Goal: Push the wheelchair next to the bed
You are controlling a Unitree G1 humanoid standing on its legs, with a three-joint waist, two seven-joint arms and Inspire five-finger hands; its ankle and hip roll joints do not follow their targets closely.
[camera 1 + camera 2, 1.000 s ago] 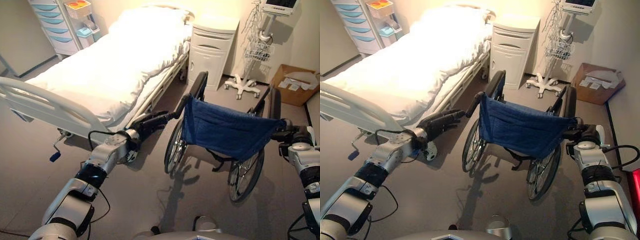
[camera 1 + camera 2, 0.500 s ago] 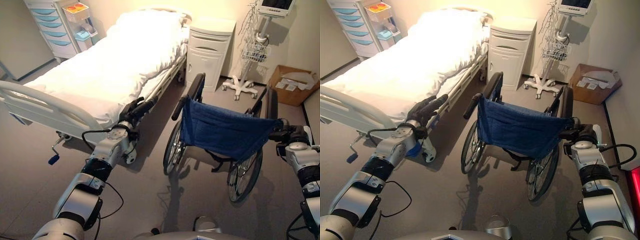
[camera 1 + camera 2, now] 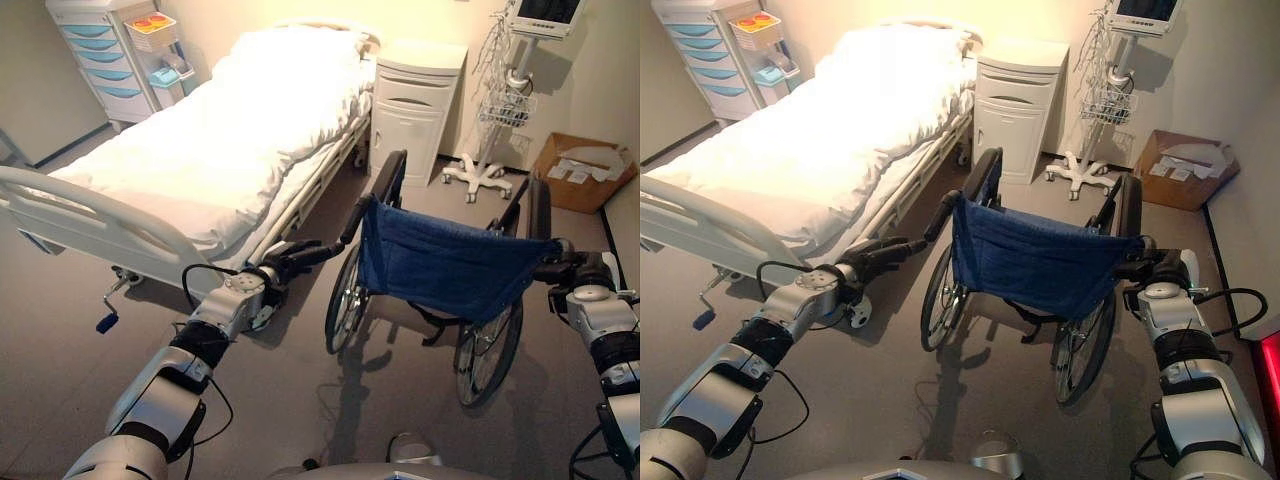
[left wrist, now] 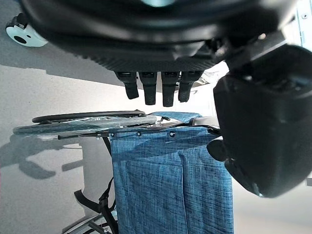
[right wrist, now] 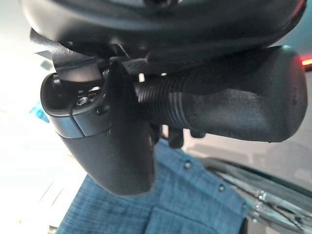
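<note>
The wheelchair [image 3: 440,270] stands on the floor [image 3: 60,340] just right of the bed [image 3: 220,130]. A cabinet [image 3: 410,105] stands beyond it at the bed's far right, a wheeled stand [image 3: 495,130] and a cardboard box [image 3: 585,170] farther right. A drawer unit [image 3: 100,55] stands far left.

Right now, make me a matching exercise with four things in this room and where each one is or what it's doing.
Things:
1. wheelchair
2. right robot hand
3. left robot hand
4. cardboard box

Places or states:
A. open, fingers reaching toward the left push handle
B. on the floor by the far right wall
C. beside the bed, blue backrest facing the robot
D. shut on the right push handle

Pairs: 1-C, 2-D, 3-A, 4-B
</note>
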